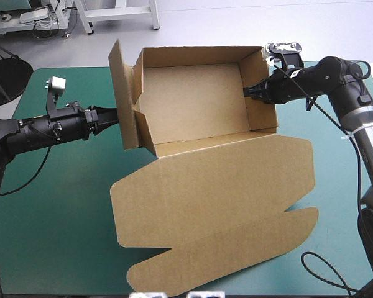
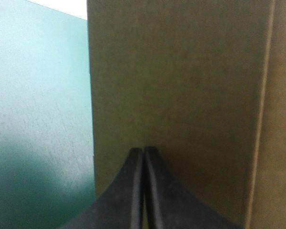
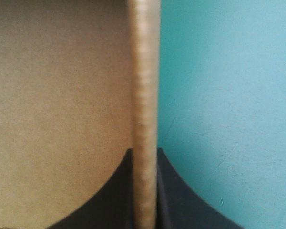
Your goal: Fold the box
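The brown box [image 1: 193,93] stands as an open tray at the table's far middle, with its lid [image 1: 217,205] lying flat toward the front edge. A loose left flap [image 1: 121,93] stands upright and splays outward. My left gripper [image 1: 114,117] is shut, its tip against that flap's outer face. In the left wrist view its fingers [image 2: 144,150] meet in a point right at the brown board [image 2: 181,86]. My right gripper [image 1: 247,92] is shut on the box's right wall, whose top edge [image 3: 144,95] runs between the fingers of the right gripper [image 3: 144,157].
The teal-green cover [image 1: 56,205] shows left of the lid and to the right of the tray [image 1: 336,205]. The lid's scalloped tabs [image 1: 174,276] reach close to the table's front edge. The tray's back wall sits near the far edge.
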Motion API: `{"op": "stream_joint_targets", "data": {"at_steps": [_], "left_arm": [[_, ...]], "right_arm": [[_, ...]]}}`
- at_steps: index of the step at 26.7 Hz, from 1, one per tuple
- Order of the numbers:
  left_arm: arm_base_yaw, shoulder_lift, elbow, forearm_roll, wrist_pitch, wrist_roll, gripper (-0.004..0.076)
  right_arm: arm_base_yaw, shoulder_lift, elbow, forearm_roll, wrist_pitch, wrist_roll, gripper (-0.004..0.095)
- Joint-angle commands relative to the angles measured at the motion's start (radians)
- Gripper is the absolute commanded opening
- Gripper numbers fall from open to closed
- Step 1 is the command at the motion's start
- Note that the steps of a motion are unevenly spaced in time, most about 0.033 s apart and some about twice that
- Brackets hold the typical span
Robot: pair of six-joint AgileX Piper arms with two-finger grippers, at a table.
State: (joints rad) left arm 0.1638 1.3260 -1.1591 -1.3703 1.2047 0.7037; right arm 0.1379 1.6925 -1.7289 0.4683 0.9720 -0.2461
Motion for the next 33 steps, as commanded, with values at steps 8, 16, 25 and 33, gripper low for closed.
{"op": "stream_joint_targets", "data": {"at_steps": [8, 16, 25, 33], "left_arm": [[-0.025, -0.029, -0.026, -0.030, 0.043, 0.000, -0.0008], [-0.025, -0.024, -0.026, 0.046, 0.015, 0.000, 0.0020], [-0.025, -0.024, -0.026, 0.050, 0.030, 0.000, 0.0382], [-0.025, -0.024, -0.026, 0.159, -0.093, -0.007, 0.0488]], "right_arm": [[0.144, 0.005, -0.026, -0.026, -0.182, 0.088, -0.0014], [0.170, 0.025, -0.026, -0.058, -0.194, 0.112, -0.0014], [0.170, 0.048, -0.026, -0.130, -0.189, 0.146, -0.0014], [0.225, 0.056, -0.026, -0.195, -0.214, 0.172, -0.0014]]}}
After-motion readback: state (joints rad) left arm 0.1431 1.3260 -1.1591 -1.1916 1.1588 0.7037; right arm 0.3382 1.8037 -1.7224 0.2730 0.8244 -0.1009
